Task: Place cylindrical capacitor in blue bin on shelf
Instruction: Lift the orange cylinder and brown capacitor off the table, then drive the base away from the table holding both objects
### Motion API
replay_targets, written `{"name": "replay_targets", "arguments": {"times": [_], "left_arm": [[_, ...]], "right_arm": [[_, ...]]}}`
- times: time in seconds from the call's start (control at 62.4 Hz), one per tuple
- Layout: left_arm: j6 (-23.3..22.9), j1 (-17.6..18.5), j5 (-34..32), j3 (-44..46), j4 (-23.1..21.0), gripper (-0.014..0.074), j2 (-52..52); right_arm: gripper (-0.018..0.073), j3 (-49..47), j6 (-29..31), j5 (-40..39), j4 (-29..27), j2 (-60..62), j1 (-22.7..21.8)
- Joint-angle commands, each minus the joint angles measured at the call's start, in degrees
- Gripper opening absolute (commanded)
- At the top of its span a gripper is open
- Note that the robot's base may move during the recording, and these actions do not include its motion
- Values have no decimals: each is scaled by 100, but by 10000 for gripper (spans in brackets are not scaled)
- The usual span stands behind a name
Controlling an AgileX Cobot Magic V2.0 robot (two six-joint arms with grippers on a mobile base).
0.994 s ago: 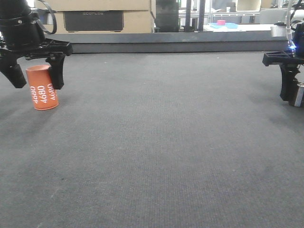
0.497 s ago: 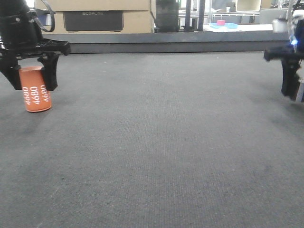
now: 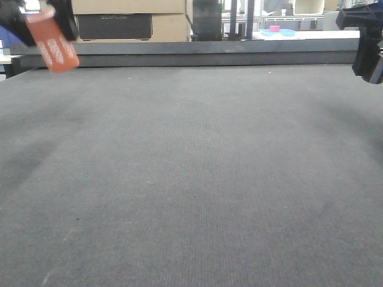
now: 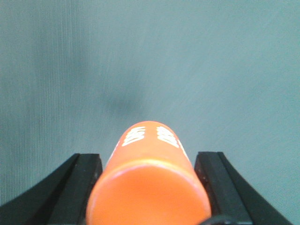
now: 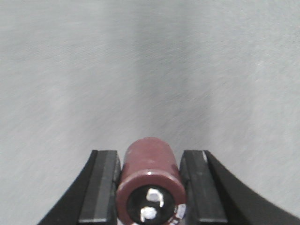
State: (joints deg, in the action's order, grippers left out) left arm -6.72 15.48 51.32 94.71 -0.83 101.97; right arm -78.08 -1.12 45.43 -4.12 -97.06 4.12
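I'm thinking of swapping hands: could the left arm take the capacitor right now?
Probably not. The left claw is shut on the orange can, and the capacitor sits clamped in the right claw, far across the mat.

left pincer [image 4: 150, 187] clamped, right pincer [image 5: 150, 187] clamped

Above the mat [image 3: 191, 179]: can [image 3: 54, 40] far left, capacitor [image 5: 150, 168] far right.

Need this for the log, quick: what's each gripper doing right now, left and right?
The left gripper is shut on the orange can.
The right gripper is shut on the cylindrical capacitor.
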Motion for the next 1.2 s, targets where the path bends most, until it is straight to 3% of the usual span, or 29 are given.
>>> {"name": "replay_targets", "arguments": {"times": [0.0, 0.353, 0.593, 0.85, 1.187], "left_arm": [[-156, 25, -684, -575, -58, -111, -471], [-250, 25, -3133, -3138, -58, -111, -2443], [-250, 25, -4403, -4620, -46, -111, -3884], [-250, -12, -4546, -5704, -10, -111, -5479], [-250, -598, -4515, -6085, 149, -111, -7443]], "right_arm": [[-162, 618, 28, -849, 37, 445, 9], [-163, 2861, 28, -2953, -98, 2421, 9], [-163, 3607, 28, -3302, -98, 3697, 9], [-163, 3686, 28, -3227, -98, 5035, 9], [-163, 3686, 28, -2896, -98, 6186, 9]]}}
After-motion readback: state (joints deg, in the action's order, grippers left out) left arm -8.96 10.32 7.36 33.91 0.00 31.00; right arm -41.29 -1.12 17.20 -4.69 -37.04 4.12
